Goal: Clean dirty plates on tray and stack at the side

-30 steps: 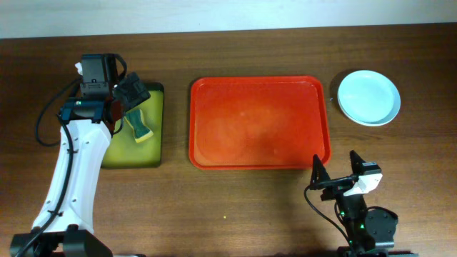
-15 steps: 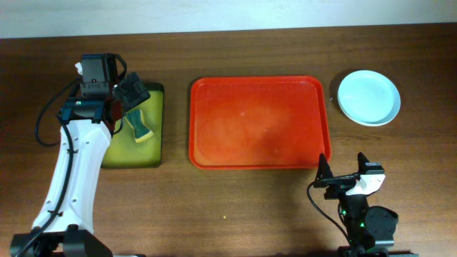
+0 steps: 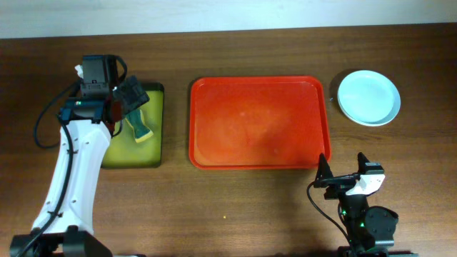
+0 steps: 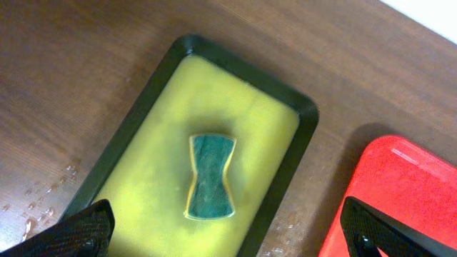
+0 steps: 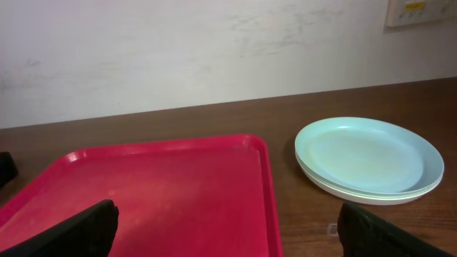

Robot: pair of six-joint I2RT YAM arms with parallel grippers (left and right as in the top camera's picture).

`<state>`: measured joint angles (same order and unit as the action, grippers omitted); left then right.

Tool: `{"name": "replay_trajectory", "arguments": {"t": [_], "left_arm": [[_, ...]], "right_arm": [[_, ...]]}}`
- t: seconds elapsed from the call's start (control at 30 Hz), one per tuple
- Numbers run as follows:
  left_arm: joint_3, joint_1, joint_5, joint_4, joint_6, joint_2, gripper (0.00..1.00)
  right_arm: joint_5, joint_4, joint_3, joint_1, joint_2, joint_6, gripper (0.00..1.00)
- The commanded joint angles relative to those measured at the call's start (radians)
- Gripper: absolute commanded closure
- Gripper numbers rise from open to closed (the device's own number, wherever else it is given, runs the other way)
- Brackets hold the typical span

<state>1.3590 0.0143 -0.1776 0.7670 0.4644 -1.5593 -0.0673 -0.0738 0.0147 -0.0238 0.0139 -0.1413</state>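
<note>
**Containers.** The red tray (image 3: 259,121) lies at the middle of the bench, nearer the far edge. Its whole floor shows, marked only by faint pale smears. The plates (image 3: 368,97) sit stacked on the bench towards the far right corner, just beside the tray's right rim but apart from it. In the right wrist view we see a pale blue plate on a whiter rim; we cannot tell the full count. The top plate looks clean. To the left, the black-rimmed sponge tray (image 3: 136,128) has a yellow-green floor and holds one sponge (image 4: 211,175).

**Orientation.** The red tray's long axis runs parallel to the far edge. The sponge tray's long axis runs front to far edge, and the waisted sponge lies roughly along it, green face up.

**Claws.** The left claw (image 4: 228,214) hangs above the sponge tray, fingers wide apart. The right claw (image 5: 228,214) sits near the front edge by the red tray's front right corner, fingers wide apart, gripping nothing.

**Surface and room.** The bench is dark brown wood grain, with water droplets (image 4: 43,200) beside the sponge tray. A white wall stands behind the far edge.
</note>
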Motion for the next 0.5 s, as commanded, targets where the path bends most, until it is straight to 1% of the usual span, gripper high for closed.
{"name": "replay_trajectory", "arguments": {"t": [0.0, 0.03, 0.07, 0.1, 0.13, 0.17, 0.2, 0.23, 0.3, 0.4, 0.43, 0.47], "left_arm": [[-0.050, -0.011, -0.027, -0.002, -0.097, 0.129, 0.01], [-0.094, -0.015, -0.023, -0.039, -0.150, 0.183, 0.01], [-0.171, -0.021, 0.014, -0.121, -0.238, 0.270, 0.01], [-0.272, -0.023, 0.088, -0.229, -0.325, 0.371, 0.01], [-0.396, -0.023, 0.193, -0.359, -0.428, 0.494, 0.01], [-0.554, -0.023, 0.283, -0.489, -0.526, 0.666, 0.01], [-0.647, -0.023, 0.313, -0.539, -0.570, 0.779, 0.01], [-0.723, -0.023, 0.316, -0.558, -0.587, 0.894, 0.01], [-0.805, -0.023, 0.315, -0.557, -0.587, 1.064, 0.01], [-0.842, -0.023, 0.341, -0.550, -0.587, 1.134, 0.01], [-0.864, -0.022, 0.339, -0.553, -0.600, 1.162, 0.01], [-0.904, -0.022, 0.339, -0.558, -0.641, 1.207, 0.01]], "right_arm": [[0.016, -0.001, -0.009, -0.003, -0.011, 0.005, 0.01], [0.016, -0.001, -0.009, -0.004, -0.011, 0.005, 0.01], [0.016, -0.001, -0.009, -0.003, -0.011, 0.005, 0.01], [0.016, -0.001, -0.009, -0.004, -0.011, 0.006, 0.01], [0.016, -0.001, -0.009, -0.004, -0.011, 0.006, 0.01], [0.016, -0.001, -0.009, -0.003, -0.011, 0.006, 0.01], [0.016, -0.001, -0.009, -0.004, -0.011, 0.005, 0.01], [0.016, -0.001, -0.009, -0.003, -0.011, 0.006, 0.01], [0.016, -0.001, -0.009, -0.003, -0.011, 0.006, 0.01], [0.016, -0.001, -0.009, -0.003, -0.011, 0.005, 0.01], [0.016, -0.001, -0.009, -0.003, -0.011, 0.006, 0.01], [0.016, 0.000, -0.009, -0.004, -0.011, 0.005, 0.01]]}}
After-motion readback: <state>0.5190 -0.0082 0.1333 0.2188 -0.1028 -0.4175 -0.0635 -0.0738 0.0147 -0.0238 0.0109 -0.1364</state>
